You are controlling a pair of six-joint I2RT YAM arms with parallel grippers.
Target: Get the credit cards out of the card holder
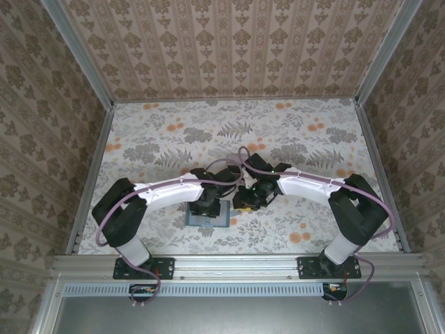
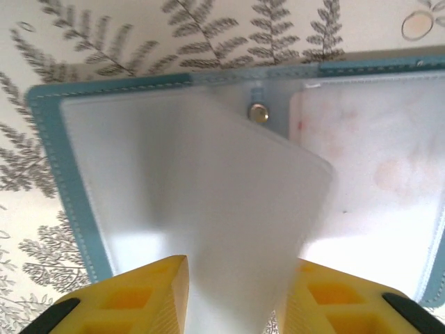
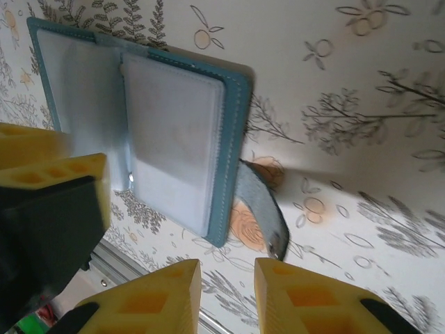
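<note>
So that its inside faces up, the card holder (image 1: 208, 223) lies opened flat on the table (image 1: 313, 139), near the front edge between the two arms. Its long axis runs left to right, and its strap (image 3: 264, 209) points toward the right hand (image 3: 226, 292), which hovers a little spread and empty. The left hand (image 2: 236, 309) has a clear leaf (image 2: 229, 209) standing up between its half-spread fingers (image 2: 139, 299), probably to uncover the pocket under it, but I cannot tell if it really pinches it.

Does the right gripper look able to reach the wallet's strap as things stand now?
Probably yes. The strap sticks out from the wallet just ahead of the right gripper. Its jaws stand apart and empty, and nothing lies between them and the strap.
</note>
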